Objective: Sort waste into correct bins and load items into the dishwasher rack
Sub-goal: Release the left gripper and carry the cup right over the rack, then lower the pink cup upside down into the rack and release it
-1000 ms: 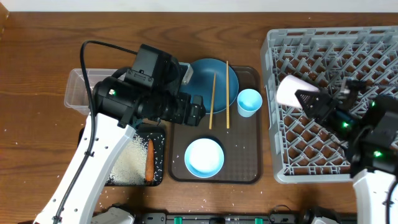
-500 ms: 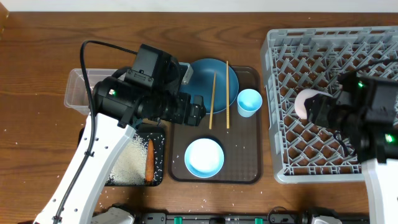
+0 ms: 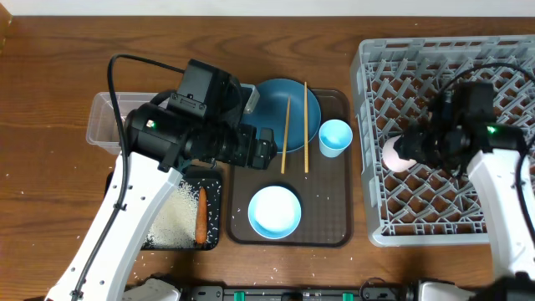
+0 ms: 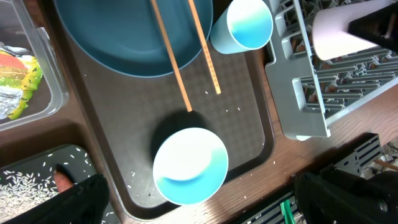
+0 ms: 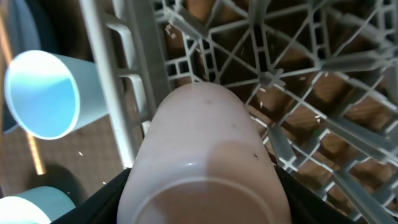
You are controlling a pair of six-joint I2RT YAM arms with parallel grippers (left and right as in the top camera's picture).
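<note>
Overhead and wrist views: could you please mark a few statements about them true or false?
1. The right gripper holds the pink cup over the rack. True.
2. The chopsticks lie in the rack. False: they rest across the blue plate on the brown tray.
3. The carrot lies in the black tray beside the rice. True.
4. The light blue bowl sits in the clear tub. False: it stands on the brown tray; the tub holds a wrapper.
</note>
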